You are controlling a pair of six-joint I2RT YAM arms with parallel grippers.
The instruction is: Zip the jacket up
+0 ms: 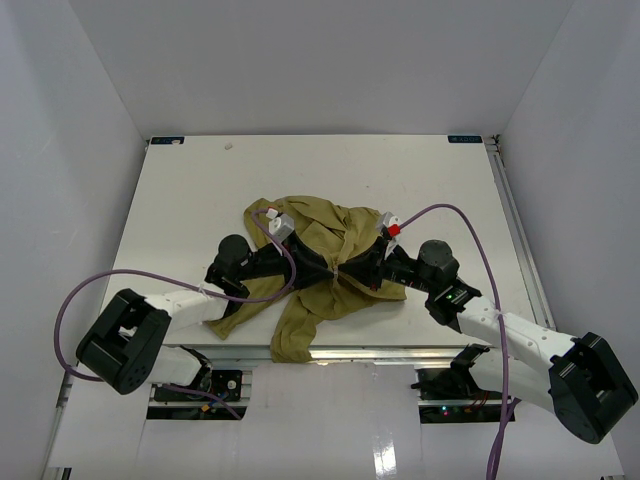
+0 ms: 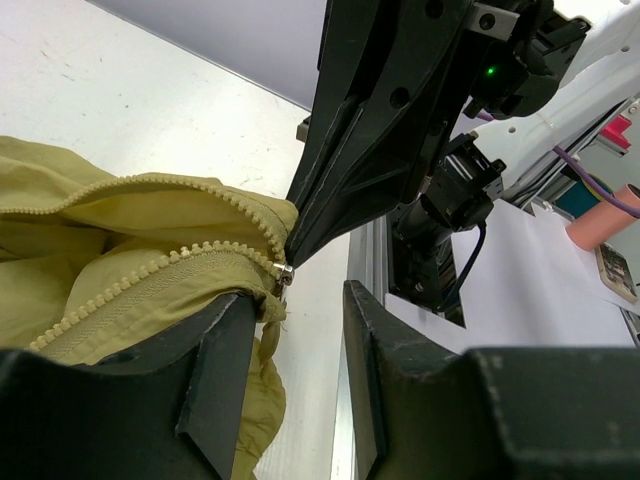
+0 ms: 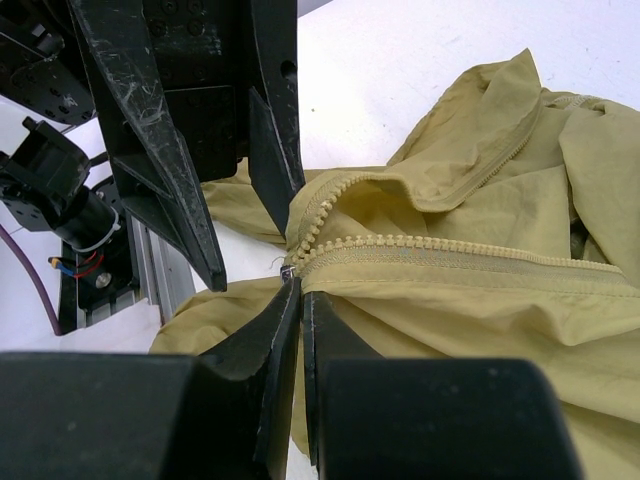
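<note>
L gripper [image 2: 297, 300] jaws half-open, zipper end [image 2: 284, 272] just off their tips (unclamped); R gripper [image 3: 301, 292] jaws pinched shut on jacket [image 3: 480, 300] there.

Zipper end pinched at centre frame

The jacket [image 2: 130, 215] bunches at 9 o'clock, its two zipper rows [image 2: 150, 265] meeting at a small metal piece [image 2: 284, 272]. The right gripper [image 2: 290, 256] reaches down from 1 o'clock, tips pinched together there. The left gripper [image 2: 297, 300], at 6 o'clock, holds its jaws apart.

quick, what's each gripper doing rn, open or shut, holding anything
left gripper: open, nothing between its fingers.
right gripper: shut on the jacket, at the end of the zipper.
</note>
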